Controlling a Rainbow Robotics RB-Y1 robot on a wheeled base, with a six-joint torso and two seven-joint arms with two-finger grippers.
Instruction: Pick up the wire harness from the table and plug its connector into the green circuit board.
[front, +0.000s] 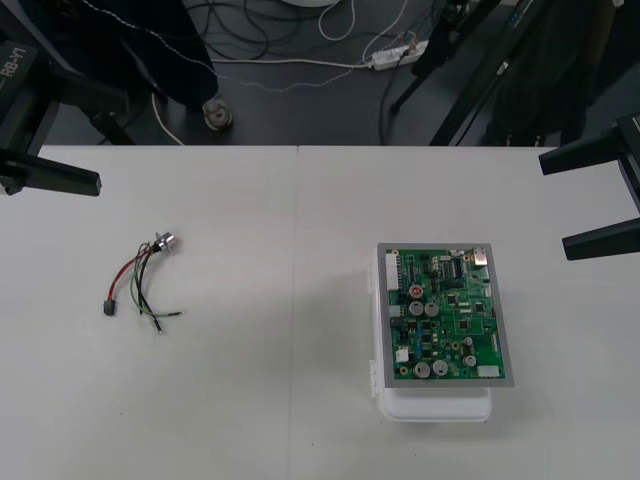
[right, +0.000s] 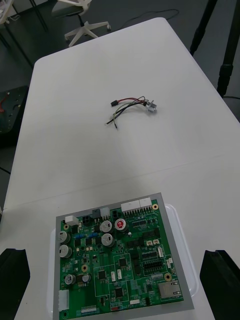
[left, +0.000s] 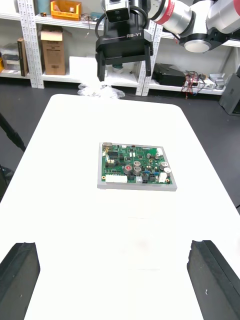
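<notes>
The wire harness (front: 140, 275) lies loose on the table's left part, its round metal socket (front: 163, 241) toward the far side and its small black plug (front: 108, 308) nearer the front. The green circuit board (front: 443, 315) sits on its white base (front: 435, 405) right of centre. My left gripper (front: 110, 142) waits open at the left edge, beyond the harness. At the right edge my right gripper (front: 556, 204) stands open, past the board. In the right wrist view the board (right: 117, 265) lies between the fingers (right: 220, 280), and the harness (right: 130, 107) is farther out.
A seam (front: 298, 300) runs down the table between the harness and the board. Cables and tripod legs (front: 450, 90) stand on the dark floor beyond the far edge. In the left wrist view the board (left: 136, 167) lies mid-table, with the other gripper (left: 124, 72) behind it.
</notes>
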